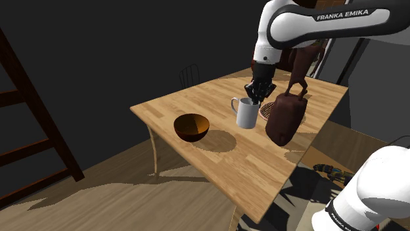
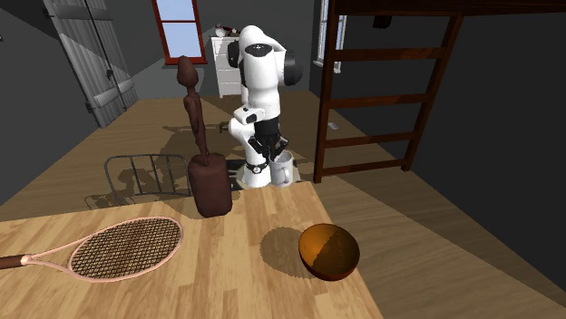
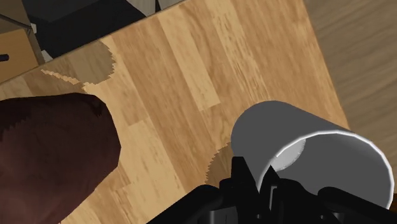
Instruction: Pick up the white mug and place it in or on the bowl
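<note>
1. The black two-finger gripper (image 1: 260,97) hung straight down over the rim of the white cylindrical mug (image 1: 247,115), near the robot-side corner of the light wooden table (image 1: 263,164).
2. In the wrist view its fingers (image 3: 245,181) stood narrow, pinching the mug's wall, one inside the rim and one outside.
3. From where I stood, I could not tell whether the mug's base touched the tabletop.
4. The round brown bowl (image 1: 192,127), glossy and orange inside, sat apart from the mug, toward the shoulder view's left.
5. A dark brown carved figure (image 1: 286,119) stood just beside the mug on its other side.
6. A pink-framed racket (image 2: 122,246) lay flat on the table beyond the figure from the mug.
</note>
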